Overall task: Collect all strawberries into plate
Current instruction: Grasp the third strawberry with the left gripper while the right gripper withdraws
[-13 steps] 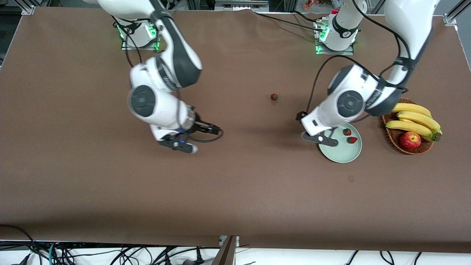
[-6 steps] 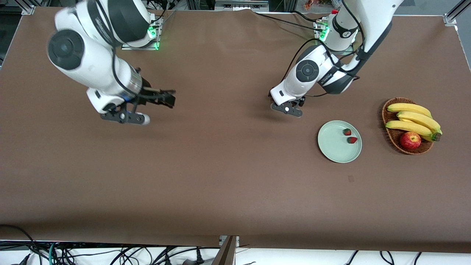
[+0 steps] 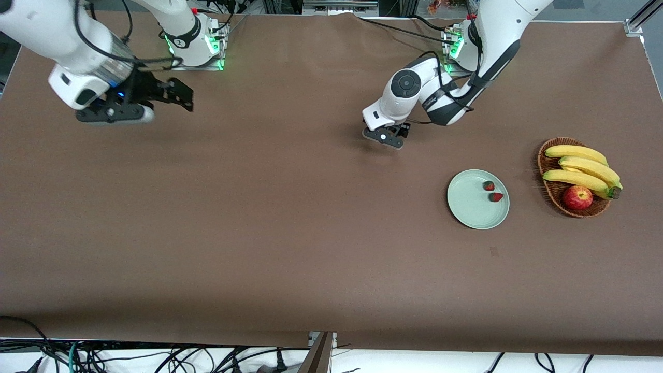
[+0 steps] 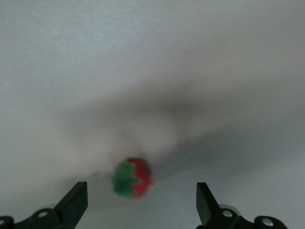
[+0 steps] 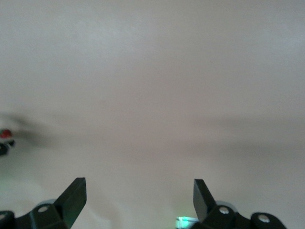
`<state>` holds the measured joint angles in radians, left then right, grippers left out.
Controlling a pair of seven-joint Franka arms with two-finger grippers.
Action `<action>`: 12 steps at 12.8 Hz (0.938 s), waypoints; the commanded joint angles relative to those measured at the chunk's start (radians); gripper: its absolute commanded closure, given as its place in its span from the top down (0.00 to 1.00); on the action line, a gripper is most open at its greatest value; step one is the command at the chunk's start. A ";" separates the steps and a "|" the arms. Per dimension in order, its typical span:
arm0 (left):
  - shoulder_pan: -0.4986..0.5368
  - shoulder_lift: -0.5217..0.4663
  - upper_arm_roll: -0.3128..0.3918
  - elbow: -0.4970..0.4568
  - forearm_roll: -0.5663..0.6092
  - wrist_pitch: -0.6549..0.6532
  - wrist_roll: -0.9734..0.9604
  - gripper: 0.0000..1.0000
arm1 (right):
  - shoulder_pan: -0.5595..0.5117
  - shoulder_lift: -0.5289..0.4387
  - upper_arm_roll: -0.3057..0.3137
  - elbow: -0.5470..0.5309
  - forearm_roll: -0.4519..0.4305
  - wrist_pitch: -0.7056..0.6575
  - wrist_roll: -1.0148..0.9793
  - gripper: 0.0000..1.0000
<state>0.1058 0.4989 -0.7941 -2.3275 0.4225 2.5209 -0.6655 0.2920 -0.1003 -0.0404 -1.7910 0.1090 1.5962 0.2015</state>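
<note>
Left hand point(image 4: 138, 205) now over strawberry point(image 4: 133, 178)

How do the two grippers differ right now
The left gripper is over the middle of the table with a strawberry lying between its open fingers; the right gripper is over bare table near its own base, with nothing between its fingers. Both are open and hold nothing.

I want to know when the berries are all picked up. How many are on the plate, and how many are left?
Two strawberries already lie on the mint-green plate. The left tool, open, is over the third strawberry on the brown table. It still needs gripping and carrying to the plate. The right tool draws back, open.
</note>
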 commanded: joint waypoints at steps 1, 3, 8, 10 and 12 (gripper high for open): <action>-0.003 0.030 0.006 0.011 0.093 0.015 -0.063 0.72 | -0.094 -0.059 0.039 -0.051 -0.075 -0.027 -0.123 1.00; -0.006 0.032 0.007 0.011 0.093 0.015 -0.071 0.31 | -0.094 -0.065 0.025 -0.036 -0.114 -0.025 -0.129 1.00; 0.044 0.004 -0.002 0.049 0.093 0.001 -0.065 0.00 | -0.105 -0.022 0.022 0.062 -0.111 -0.027 -0.128 1.00; 0.089 0.004 -0.005 0.114 0.091 -0.048 -0.059 0.00 | -0.105 -0.001 0.024 0.094 -0.124 -0.032 -0.125 1.00; 0.144 0.007 -0.005 0.201 0.085 -0.145 -0.043 0.00 | -0.102 0.019 0.024 0.096 -0.153 -0.024 -0.114 1.00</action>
<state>0.2018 0.5147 -0.7845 -2.1975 0.4876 2.4741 -0.7144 0.2000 -0.1157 -0.0277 -1.7260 -0.0182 1.5803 0.0878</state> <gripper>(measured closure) 0.661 0.000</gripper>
